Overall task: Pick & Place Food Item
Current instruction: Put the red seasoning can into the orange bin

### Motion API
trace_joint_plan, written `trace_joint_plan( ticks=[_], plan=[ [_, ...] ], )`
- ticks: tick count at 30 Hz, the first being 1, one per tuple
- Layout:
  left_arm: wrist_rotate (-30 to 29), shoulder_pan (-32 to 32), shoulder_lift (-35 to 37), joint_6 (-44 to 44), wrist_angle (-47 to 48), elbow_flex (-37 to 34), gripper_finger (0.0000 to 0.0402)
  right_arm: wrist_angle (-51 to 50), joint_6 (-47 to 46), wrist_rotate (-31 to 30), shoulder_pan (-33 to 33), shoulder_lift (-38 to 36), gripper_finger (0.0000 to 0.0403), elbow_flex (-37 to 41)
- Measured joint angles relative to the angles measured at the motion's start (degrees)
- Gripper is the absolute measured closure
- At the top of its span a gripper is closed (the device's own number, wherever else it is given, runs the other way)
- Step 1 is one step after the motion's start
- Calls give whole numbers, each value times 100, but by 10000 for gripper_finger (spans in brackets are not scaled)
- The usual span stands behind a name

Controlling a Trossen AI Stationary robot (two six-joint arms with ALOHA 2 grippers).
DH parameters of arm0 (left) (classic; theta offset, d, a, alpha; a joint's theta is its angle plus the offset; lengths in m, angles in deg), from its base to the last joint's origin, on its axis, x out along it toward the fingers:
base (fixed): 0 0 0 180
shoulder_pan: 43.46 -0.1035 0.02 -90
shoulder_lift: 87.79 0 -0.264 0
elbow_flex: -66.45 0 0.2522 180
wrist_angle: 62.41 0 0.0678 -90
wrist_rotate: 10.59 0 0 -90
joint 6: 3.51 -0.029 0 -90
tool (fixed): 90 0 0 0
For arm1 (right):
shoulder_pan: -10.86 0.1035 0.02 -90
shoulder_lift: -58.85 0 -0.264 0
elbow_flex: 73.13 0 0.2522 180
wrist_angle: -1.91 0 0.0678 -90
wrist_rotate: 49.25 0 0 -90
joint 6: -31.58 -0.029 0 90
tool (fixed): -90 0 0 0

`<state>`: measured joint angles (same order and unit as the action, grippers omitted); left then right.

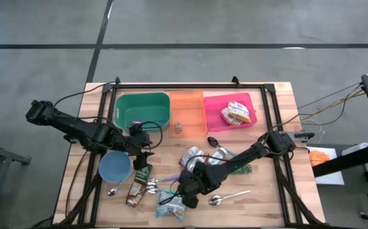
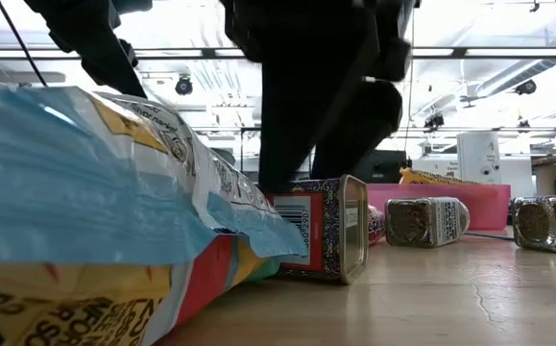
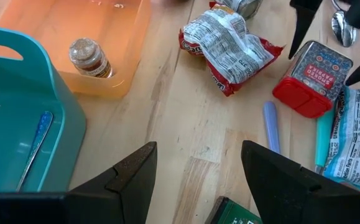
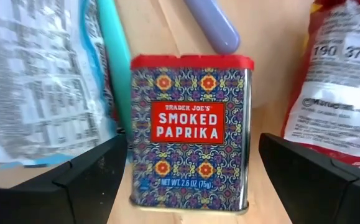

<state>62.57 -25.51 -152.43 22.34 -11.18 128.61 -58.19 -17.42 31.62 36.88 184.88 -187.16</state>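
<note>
Right gripper (image 4: 189, 171) wide open, fingers either side of paprika tin (image 4: 191, 130), no contact visible; tin lying on table (image 3: 186, 124) between blue-white bag (image 4: 36, 81) and red bag (image 4: 338, 81); left gripper (image 3: 195, 180) partly open, empty, near teal bin (image 3: 18, 124).

Glossy metal paprika tin (image 4: 191, 130), wooden table (image 3: 186, 137)
</note>
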Motion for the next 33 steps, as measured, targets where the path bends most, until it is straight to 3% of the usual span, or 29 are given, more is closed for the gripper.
trace_joint_plan(
  ticks=[7,13,20,25,29,33],
  plan=[
    [0,0,0,0,-6,0,166,-17,55,25,7,355,49,-55],
    [0,0,0,0,-42,0,166,-25,102,22,28,335,127,-55],
    [0,0,0,20,-52,0,166,-122,114,44,31,325,129,-56],
    [0,0,0,22,-525,0,166,-735,104,-65,77,317,129,-337],
    [0,0,-7,164,-1371,0,166,-1362,224,-658,152,307,129,-822],
    [290,-4,-47,662,-1846,0,166,-1856,348,-1956,253,296,129,-1288]
  ],
)
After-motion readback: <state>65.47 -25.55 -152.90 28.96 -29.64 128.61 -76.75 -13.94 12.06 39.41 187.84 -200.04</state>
